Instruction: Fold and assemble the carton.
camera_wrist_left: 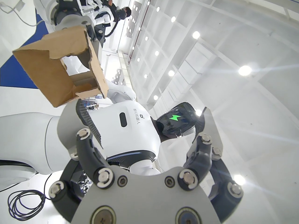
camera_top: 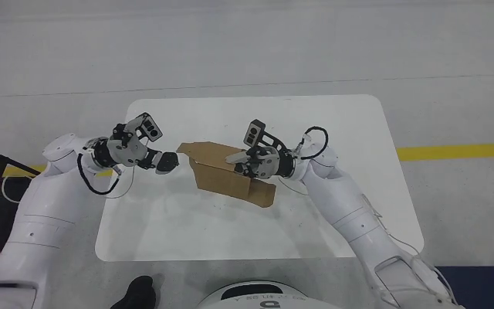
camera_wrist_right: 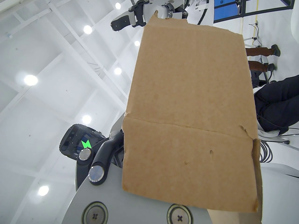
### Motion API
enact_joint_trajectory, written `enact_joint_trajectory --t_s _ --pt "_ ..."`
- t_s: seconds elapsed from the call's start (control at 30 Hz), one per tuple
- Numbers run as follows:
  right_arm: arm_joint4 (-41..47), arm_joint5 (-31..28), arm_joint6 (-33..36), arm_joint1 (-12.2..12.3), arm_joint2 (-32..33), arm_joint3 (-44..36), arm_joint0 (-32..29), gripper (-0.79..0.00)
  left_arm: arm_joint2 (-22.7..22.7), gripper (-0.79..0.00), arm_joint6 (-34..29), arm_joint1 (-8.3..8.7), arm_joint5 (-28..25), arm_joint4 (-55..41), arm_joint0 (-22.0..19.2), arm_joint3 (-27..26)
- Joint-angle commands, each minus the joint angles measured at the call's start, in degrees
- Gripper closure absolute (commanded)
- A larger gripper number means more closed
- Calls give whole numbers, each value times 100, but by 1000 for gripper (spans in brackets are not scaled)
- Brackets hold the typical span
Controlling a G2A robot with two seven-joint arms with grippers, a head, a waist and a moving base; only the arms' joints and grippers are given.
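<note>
The brown carton (camera_top: 228, 176) is partly opened and sits over the middle of the white table (camera_top: 332, 216). My right gripper (camera_top: 241, 160) is at its upper right wall, shut on that panel. In the right wrist view the flat carton panel (camera_wrist_right: 186, 108) covers most of the gripper, with one dark finger (camera_wrist_right: 106, 146) showing beside it. My left gripper (camera_top: 171, 161) is just left of the carton's left flap, open and holding nothing. In the left wrist view the left gripper (camera_wrist_left: 142, 117) stands wide open, with the carton's open end (camera_wrist_left: 58, 71) just beyond one fingertip.
The table has bare room in front of and behind the carton. A yellow floor line (camera_top: 444, 151) runs past the table's right edge. Dark cables (camera_top: 8, 181) lie on the floor at the left.
</note>
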Motion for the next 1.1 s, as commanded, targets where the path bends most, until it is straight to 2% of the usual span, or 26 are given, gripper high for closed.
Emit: enact_joint_trajectory --t_s 0.0,0.13,0.2,0.33,0.53,0.6,0.63,0.67,1.07 --pt "2 17 6 10 4 -22 -10 0 56 -650 -7 -17 -8 42 -55 35" --pt "11 65 13 27 -10 -55 -14 0 122 -502 -32 -47 -33 40 -132 118" --pt "25 78 6 33 -18 -60 -14 0 143 -471 -39 -57 -45 89 -161 160" --pt "51 77 1 43 -35 -74 -13 0 177 -453 0 -75 -72 243 -189 234" --pt "96 104 -7 58 -65 -92 -13 0 277 -483 31 -105 -142 525 -203 163" --pt "112 116 -10 61 -83 -100 -15 0 315 -443 35 -119 -139 573 -207 122" --pt "116 117 -16 63 -89 -103 -13 0 331 -388 52 -126 -138 595 -213 108" --pt "115 120 -19 65 -98 -107 -11 0 347 -369 88 -132 -141 640 -226 101" --pt "208 178 3 90 -160 -92 6 0 470 -354 55 -213 -100 775 -451 418"
